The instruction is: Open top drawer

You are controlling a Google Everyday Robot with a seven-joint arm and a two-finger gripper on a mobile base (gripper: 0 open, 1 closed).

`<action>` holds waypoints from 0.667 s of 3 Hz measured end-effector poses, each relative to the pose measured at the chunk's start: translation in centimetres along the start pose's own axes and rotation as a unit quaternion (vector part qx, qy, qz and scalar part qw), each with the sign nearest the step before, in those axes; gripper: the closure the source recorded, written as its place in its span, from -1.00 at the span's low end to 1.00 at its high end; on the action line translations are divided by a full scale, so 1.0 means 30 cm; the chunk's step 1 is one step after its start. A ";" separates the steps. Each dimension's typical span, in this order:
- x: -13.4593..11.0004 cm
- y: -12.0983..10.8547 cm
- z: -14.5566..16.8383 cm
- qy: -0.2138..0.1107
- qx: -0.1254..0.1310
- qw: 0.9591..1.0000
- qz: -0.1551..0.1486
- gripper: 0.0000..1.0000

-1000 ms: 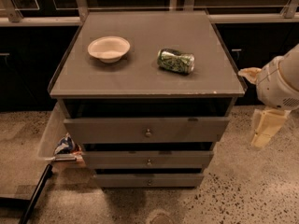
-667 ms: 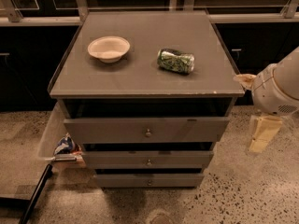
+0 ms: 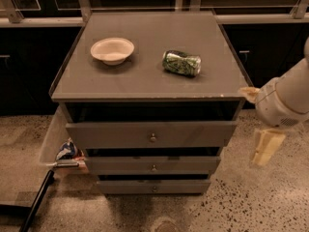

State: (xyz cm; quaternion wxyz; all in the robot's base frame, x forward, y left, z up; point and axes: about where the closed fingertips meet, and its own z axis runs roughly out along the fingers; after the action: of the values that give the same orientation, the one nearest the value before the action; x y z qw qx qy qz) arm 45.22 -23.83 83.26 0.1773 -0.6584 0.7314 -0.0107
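Observation:
The top drawer (image 3: 193, 133) is the tallest and widest of three grey fronts on the cabinet, with a small round metal knob (image 3: 153, 137) at its centre. Its front stands a little forward of the cabinet top, with a dark gap above it. My gripper (image 3: 264, 146) hangs from the white arm (image 3: 285, 100) at the right, beside the cabinet's right front corner. It is at about the height of the cabinet top, apart from it and well to the right of the knob.
A white bowl (image 3: 112, 50) and a crushed green can (image 3: 181, 63) lie on the cabinet top (image 3: 145, 81). Two shorter drawers (image 3: 193, 164) sit below. A clear bin (image 3: 50, 139) with packets stands at the left, with a dark pole (image 3: 36, 202) on the speckled floor.
My gripper and arm have moved slightly left and down, closer to the cabinet's right front corner. The drawers, bowl and can have not moved.

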 end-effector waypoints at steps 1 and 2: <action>0.025 0.057 0.187 -0.012 -0.035 0.999 0.012 -1.00; 0.033 0.104 0.416 -0.040 -0.073 0.996 0.023 -1.00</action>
State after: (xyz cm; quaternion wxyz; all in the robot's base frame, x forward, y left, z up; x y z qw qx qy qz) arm 45.55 -21.66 70.56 0.1579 -0.6527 0.7374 0.0727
